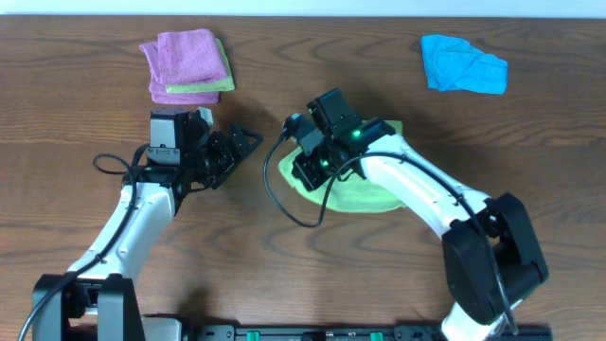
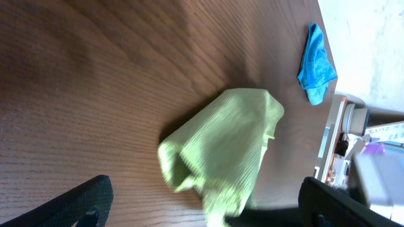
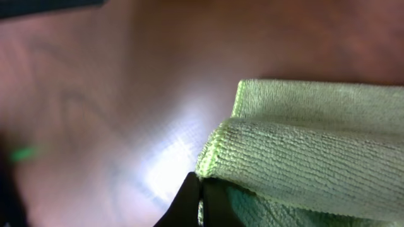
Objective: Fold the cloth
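The lime-green cloth (image 1: 367,197) lies bunched in the middle of the table, partly hidden under my right arm. My right gripper (image 1: 301,172) is shut on the cloth's left edge. In the right wrist view the dark fingertips (image 3: 189,200) pinch a folded-over hem of the cloth (image 3: 315,157), lifted a little off the wood. My left gripper (image 1: 244,142) stands open to the left of the cloth, apart from it. In the left wrist view the cloth (image 2: 221,142) rises ahead between the wide-spread fingers (image 2: 79,202), with nothing held by that gripper (image 2: 205,213).
A purple cloth (image 1: 185,57) is stacked on another green one (image 1: 204,91) at the back left. A bright blue cloth (image 1: 464,64) lies crumpled at the back right, and it also shows in the left wrist view (image 2: 315,63). Bare wood surrounds the arms.
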